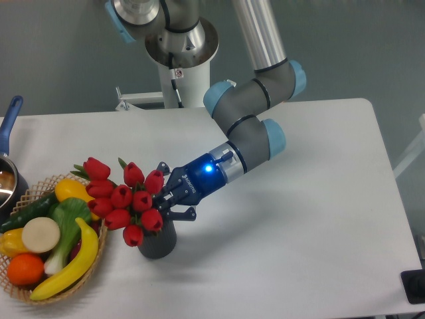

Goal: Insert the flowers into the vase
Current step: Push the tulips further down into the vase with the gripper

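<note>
Flowers [126, 199], about ten red buds, lean left out of the dark vase [158, 242] standing just right of the wicker basket [16, 290]. One gripper [161, 203] reaches in behind the bunch; whether its fingers clamp the stems I cannot tell. Basket holds a banana [70, 262], orange [26, 269] and vegetables.

Your arm was built of silver-grey tubes with pale blue caps at the joints. Just behind the end effector [161, 199] you had a dark blue wrist section with white lettering, too small to read, and a glowing blue light. The end effector's fingers [184, 213] were dark blue-black.
</note>
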